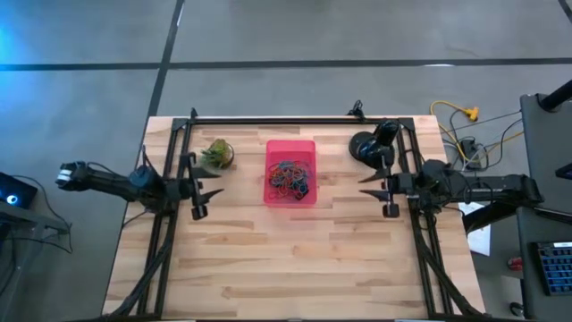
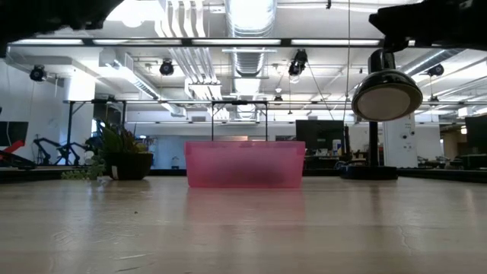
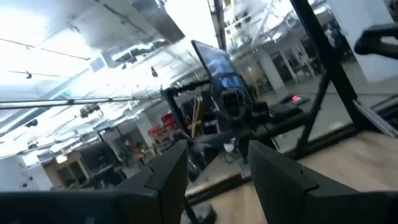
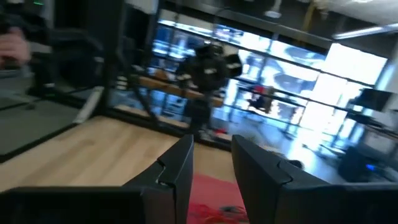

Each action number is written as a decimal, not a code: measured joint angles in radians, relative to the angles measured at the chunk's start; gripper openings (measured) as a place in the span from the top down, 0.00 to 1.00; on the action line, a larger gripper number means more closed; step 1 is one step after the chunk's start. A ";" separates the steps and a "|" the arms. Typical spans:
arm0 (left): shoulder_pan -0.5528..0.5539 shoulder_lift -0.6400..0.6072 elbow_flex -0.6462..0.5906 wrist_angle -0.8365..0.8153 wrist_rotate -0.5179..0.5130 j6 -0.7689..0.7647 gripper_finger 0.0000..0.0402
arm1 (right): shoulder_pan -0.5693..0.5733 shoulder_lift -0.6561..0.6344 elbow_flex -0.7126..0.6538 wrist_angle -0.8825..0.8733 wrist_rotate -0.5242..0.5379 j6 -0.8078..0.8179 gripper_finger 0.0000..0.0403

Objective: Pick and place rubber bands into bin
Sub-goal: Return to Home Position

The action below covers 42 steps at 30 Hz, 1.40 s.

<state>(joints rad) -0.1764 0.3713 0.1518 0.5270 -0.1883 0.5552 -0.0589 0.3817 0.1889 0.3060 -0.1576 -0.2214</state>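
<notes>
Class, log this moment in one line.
rubber bands in pink bin | left hand open, bin's left | right hand open, bin's right

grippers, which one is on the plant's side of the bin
The left gripper: the green plant sits near it; the right gripper is by the round black object.

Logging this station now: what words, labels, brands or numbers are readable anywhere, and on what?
No text can be read in any view.
The bin: no label shows.
The round black object: no marking shows.
The screen beyond the table: too blurred to read.
</notes>
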 joint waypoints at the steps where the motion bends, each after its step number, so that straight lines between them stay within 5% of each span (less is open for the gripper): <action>1: 0.000 -0.024 -0.013 0.002 0.001 0.000 0.62 | 0.000 -0.001 -0.003 -0.001 -0.020 0.001 0.74; 10: 0.000 -0.215 -0.111 -0.016 0.002 -0.053 0.62 | 0.000 -0.033 -0.035 -0.002 -0.030 0.035 0.76; 15: 0.000 -0.353 -0.108 -0.204 0.004 -0.100 0.62 | 0.000 -0.117 -0.038 -0.016 -0.050 0.041 0.75; 20: 0.000 -0.339 -0.065 -0.308 0.014 -0.124 0.62 | 0.000 -0.213 -0.044 -0.045 -0.169 0.023 0.75; 29: 0.007 -0.343 -0.069 -0.316 0.065 -0.111 0.62 | 0.000 -0.382 -0.082 -0.167 -0.176 0.013 0.77; 42: 0.039 -0.338 -0.144 -0.171 0.132 -0.156 0.62 | 0.000 -0.380 -0.100 -0.168 -0.176 -0.004 0.79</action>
<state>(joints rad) -0.1373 0.0332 0.0082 0.3562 -0.0565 0.3989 -0.0590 0.0019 0.0887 0.1381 -0.3332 -0.2258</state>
